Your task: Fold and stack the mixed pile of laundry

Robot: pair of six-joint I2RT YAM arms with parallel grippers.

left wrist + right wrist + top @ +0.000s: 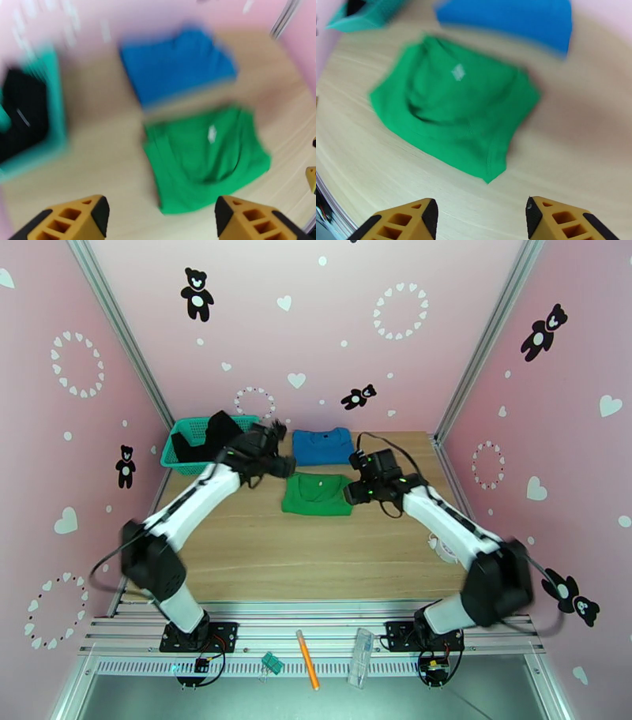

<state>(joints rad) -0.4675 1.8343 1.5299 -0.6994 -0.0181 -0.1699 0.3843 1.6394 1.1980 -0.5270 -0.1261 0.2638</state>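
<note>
At the bottom of the left wrist view, the left end effector (162,217) is hanging released and gripping nothing. The green garment (205,158) is lying ahead of it, toward the right. In the top view, the black garment (213,436) is sitting in the teal basket (167,455) at centre left. The green one is lying folded mid-worktop (316,556), its long axis running left to right and its collar pointing toward the frame's top. The blue shirt (322,447) is lying just above it. The right end effector (482,219), also released and empty, is hovering just beside the green's right edge. It is probably the nearer arm for lifting the green onto the blue.
</note>
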